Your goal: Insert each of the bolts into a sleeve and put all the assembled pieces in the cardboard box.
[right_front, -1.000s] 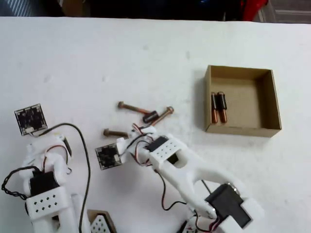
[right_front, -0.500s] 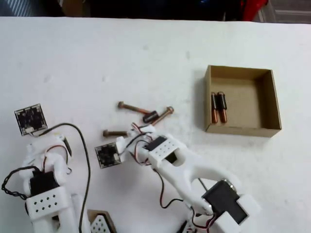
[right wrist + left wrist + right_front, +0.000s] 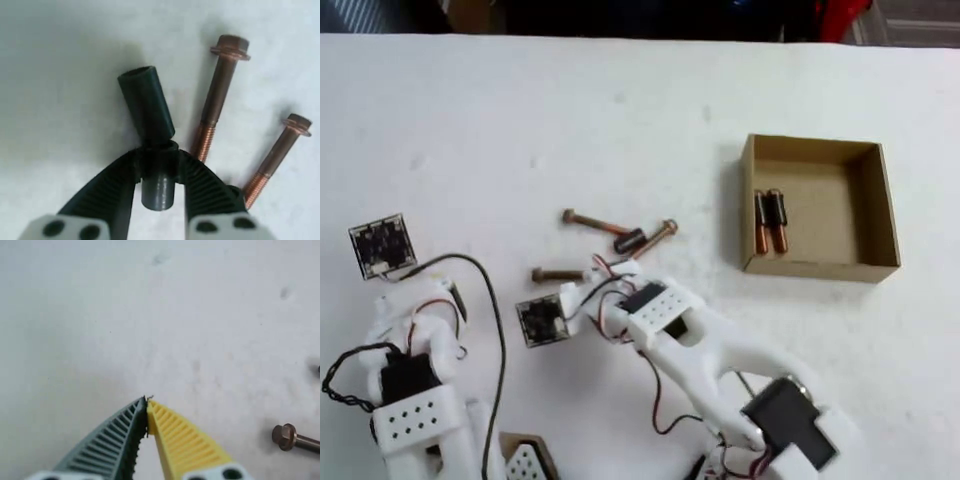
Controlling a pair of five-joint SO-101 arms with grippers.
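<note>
The right wrist view has the detail. The right gripper (image 3: 160, 156) has its dark ribbed fingers (image 3: 116, 187) clamped on a sleeve (image 3: 159, 192), a short black tube sitting lengthwise between them and pinched near its far rim. Right past the gripper tips lies a second sleeve (image 3: 146, 105), same matte black with an open hollow end. It's tilted a bit and looks like it touches the held one, though I can't say for sure they're two separate pieces. Just beside the gripper on one side is a near bolt (image 3: 217, 100), and further out an outer bolt (image 3: 277, 155). Both are brownish copper, with flanged hex heads at the end away from the gripper and brighter threads at the close end. The high view adds what the wrist cams lack: the box (image 3: 888, 200) sits well off to the side of the right gripper. Two assembled pieces (image 3: 770, 222) lie side by side in it against the wall nearest that gripper, copper ends sticking out of black sleeves. From up there the wrist and wires sit over the fingers, so the grip itself is hidden. The left wrist view has the left gripper (image 3: 146, 407) fully closed, grey and yellow tips meeting with nothing between them, over bare white table (image 3: 150, 315). One bolt head (image 3: 284, 436) is off to the side, well apart from the tips.
</note>
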